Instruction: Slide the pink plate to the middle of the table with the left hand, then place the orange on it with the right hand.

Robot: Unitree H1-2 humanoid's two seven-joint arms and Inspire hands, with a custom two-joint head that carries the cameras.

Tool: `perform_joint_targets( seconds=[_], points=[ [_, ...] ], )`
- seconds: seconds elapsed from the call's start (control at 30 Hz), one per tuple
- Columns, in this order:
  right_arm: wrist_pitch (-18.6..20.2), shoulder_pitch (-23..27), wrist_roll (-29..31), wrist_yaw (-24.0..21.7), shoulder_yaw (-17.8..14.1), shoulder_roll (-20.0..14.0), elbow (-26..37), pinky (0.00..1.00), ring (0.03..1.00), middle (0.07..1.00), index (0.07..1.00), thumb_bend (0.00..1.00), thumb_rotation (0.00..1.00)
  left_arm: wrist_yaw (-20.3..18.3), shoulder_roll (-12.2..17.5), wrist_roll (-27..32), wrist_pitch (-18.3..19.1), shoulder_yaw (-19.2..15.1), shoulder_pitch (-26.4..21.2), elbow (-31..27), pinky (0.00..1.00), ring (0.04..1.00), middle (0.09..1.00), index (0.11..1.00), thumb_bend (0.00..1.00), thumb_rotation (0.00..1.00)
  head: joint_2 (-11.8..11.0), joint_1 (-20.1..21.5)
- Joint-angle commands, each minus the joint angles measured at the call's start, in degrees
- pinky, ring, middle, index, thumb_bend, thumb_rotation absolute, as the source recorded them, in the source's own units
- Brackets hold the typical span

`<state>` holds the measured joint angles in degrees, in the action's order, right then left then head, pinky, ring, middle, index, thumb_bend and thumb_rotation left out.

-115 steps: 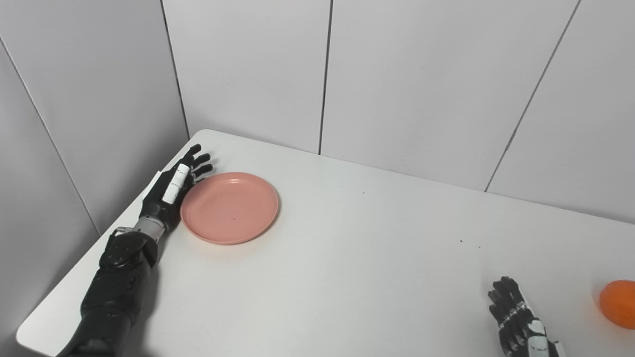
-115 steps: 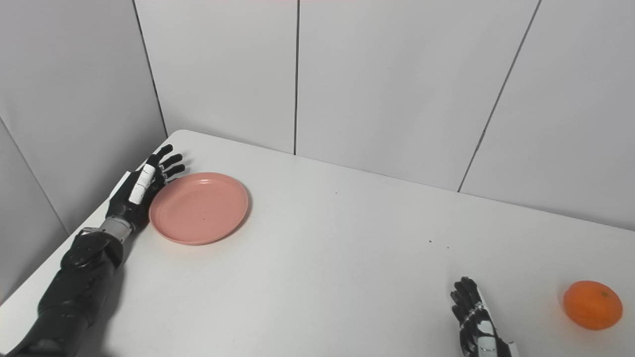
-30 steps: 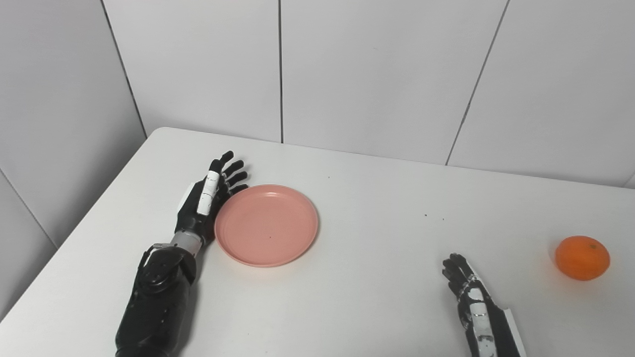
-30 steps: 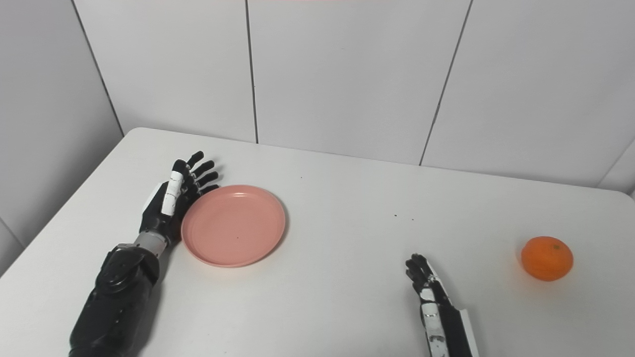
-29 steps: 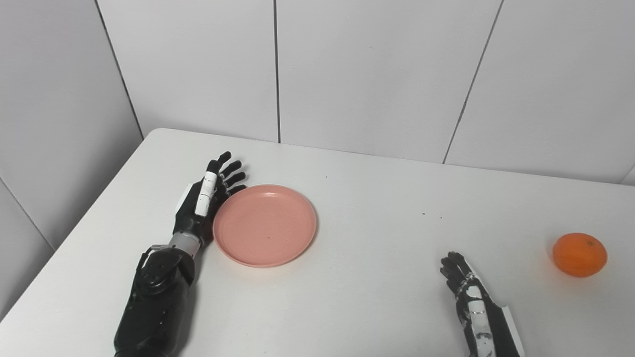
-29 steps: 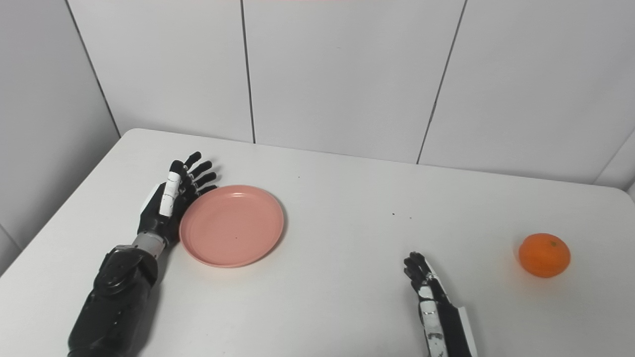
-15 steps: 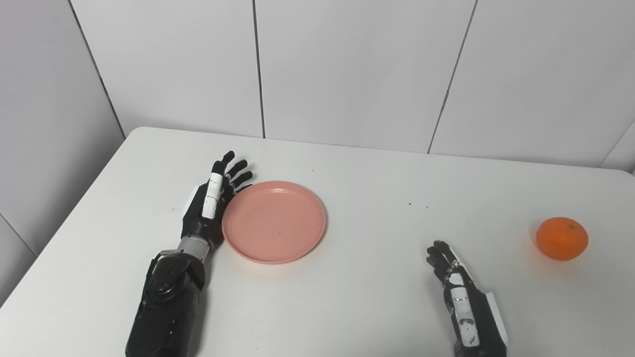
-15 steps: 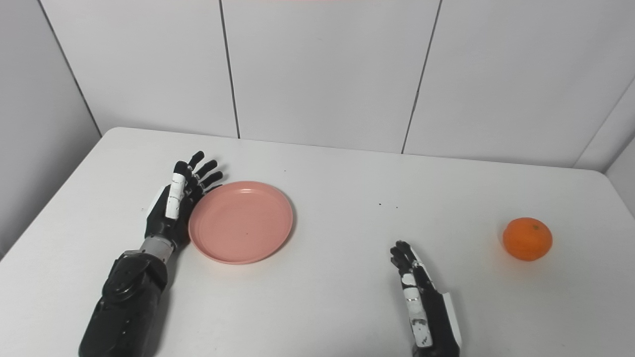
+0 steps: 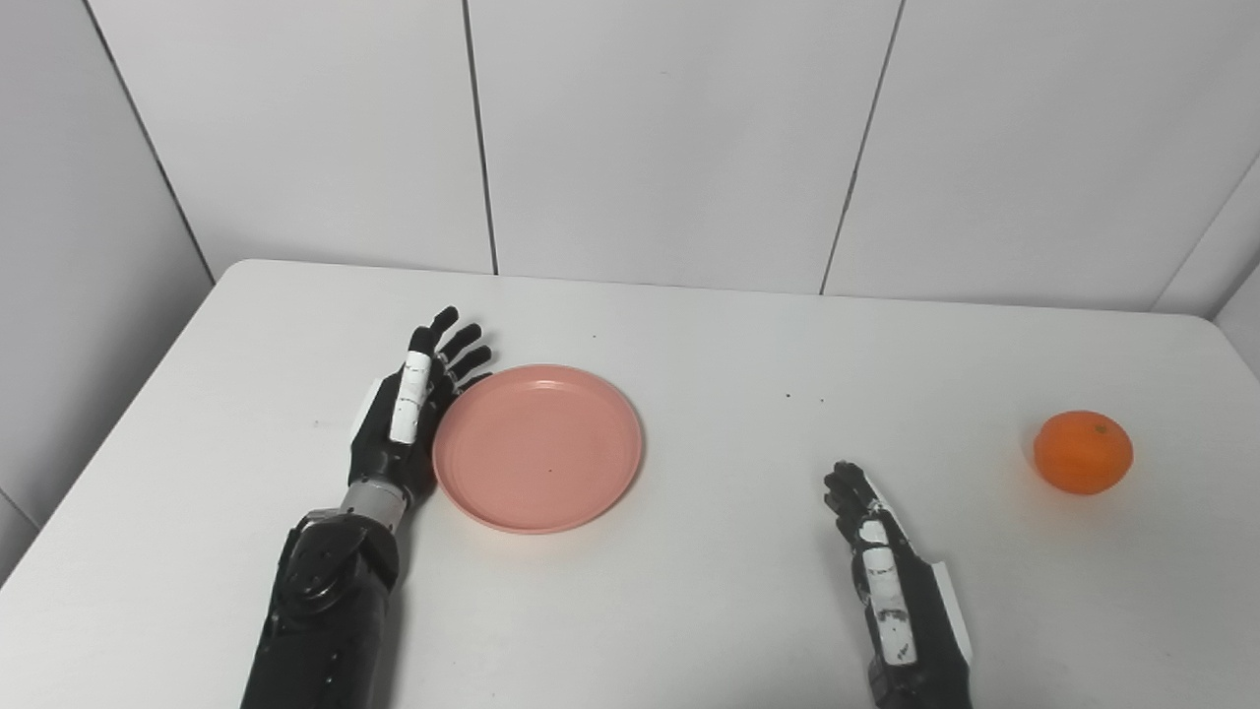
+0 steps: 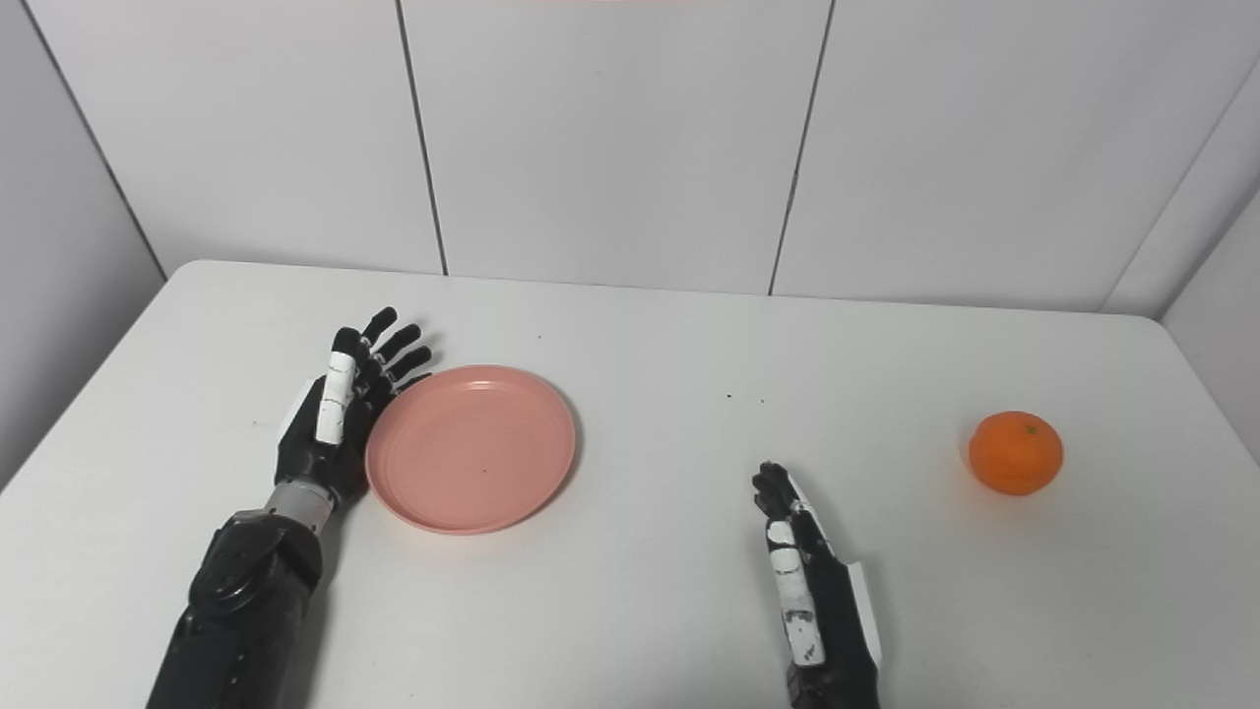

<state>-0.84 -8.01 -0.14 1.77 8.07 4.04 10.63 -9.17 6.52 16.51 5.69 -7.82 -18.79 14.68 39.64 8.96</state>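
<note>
The pink plate [image 9: 538,448] lies flat on the white table [image 9: 709,354], left of the table's middle. My left hand [image 9: 413,404] is open, fingers stretched out, its edge against the plate's left rim. The orange [image 9: 1083,452] sits at the right side of the table, apart from everything. My right hand [image 9: 886,581] is open and empty near the front edge, resting between the plate and the orange, well short of the orange. The same scene shows in the right eye view, with the plate [image 10: 471,448] and the orange [image 10: 1016,452].
Grey panelled walls [image 9: 669,138] close the table at the back and left. A few small dark specks [image 9: 802,399] lie on the table behind the right hand. The table's right edge [image 10: 1206,394] runs to the right of the orange.
The camera has swung to the right, so the whole scene has shifted left. Over the frames my left hand has pushed the plate away from the left edge toward the middle.
</note>
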Motion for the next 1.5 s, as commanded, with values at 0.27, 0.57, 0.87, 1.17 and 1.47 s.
perform_joint_targets(
  seconds=[0.27, 0.57, 0.87, 1.17, 1.47],
  points=[
    [-3.83, 0.42, -1.11, 1.13, 1.26, 3.52, -2.04, 0.96, 0.927, 0.928, 0.891, 0.85, 0.98, -0.42, -0.61, 1.61, 3.17, 0.55, 1.22, -1.3, 0.83, 0.903, 0.925, 0.951, 1.0, 0.85, 0.38, 3.07],
    [-7.1, 0.47, -3.88, 3.3, 0.81, 5.56, -3.66, 0.95, 0.927, 0.943, 0.921, 0.82, 0.99, -1.01, -1.68, 2.39, 2.4, 0.61, 2.46, -1.92, 0.85, 0.906, 0.924, 0.956, 1.0, 0.85, -0.29, 6.46],
    [-7.88, 0.55, -4.98, 3.88, 1.34, 6.7, -4.17, 0.96, 0.933, 0.958, 0.934, 0.81, 0.98, -0.17, -3.33, 1.73, 2.55, 1.18, 4.24, -2.98, 0.87, 0.914, 0.927, 0.985, 1.0, 0.86, -0.49, 8.61],
    [-8.63, 1.01, -6.36, 4.85, 1.94, 7.33, -5.15, 0.95, 0.93, 0.95, 0.926, 0.81, 0.98, 0.23, -4.91, 1.35, 2.17, 1.53, 4.57, -3.26, 0.89, 0.915, 0.931, 1.0, 1.0, 0.88, -0.72, 10.86],
    [-9.28, 1.27, -7.15, 5.59, 2.35, 7.59, -5.92, 0.94, 0.926, 0.947, 0.924, 0.8, 0.97, 0.6, -6.53, 0.55, 2.03, 2.98, 4.21, -3.46, 0.89, 0.924, 0.936, 1.0, 0.99, 0.88, -0.75, 12.2]
  ],
)
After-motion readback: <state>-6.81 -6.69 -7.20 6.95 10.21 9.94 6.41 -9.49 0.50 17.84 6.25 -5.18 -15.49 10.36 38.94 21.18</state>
